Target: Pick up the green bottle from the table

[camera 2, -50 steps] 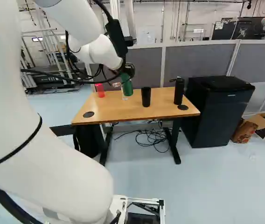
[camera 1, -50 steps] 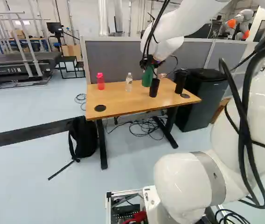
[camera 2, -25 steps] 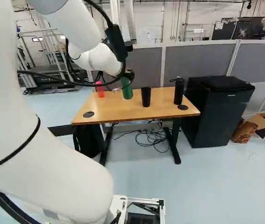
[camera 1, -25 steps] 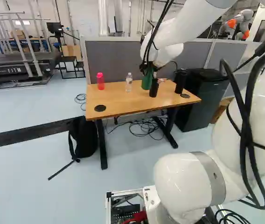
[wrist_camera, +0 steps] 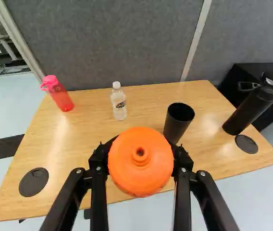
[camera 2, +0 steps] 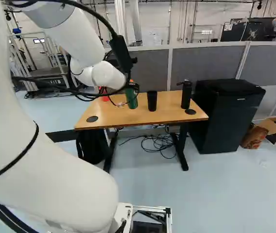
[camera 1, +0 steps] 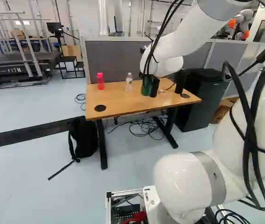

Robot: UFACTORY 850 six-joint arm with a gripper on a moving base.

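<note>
green bottle is standing about upright over the table, near the black cup, and its orange cap is filling the space between the two fingers. the gripper is closing around the bottle's upper part from both sides, so i am judging that the grasp part is done. whether the base is touching the wood, i am not seeing surely. what is remaining, in my judgement, is lowering it and setting it on the table, without it slipping or knocking the cup.
</note>
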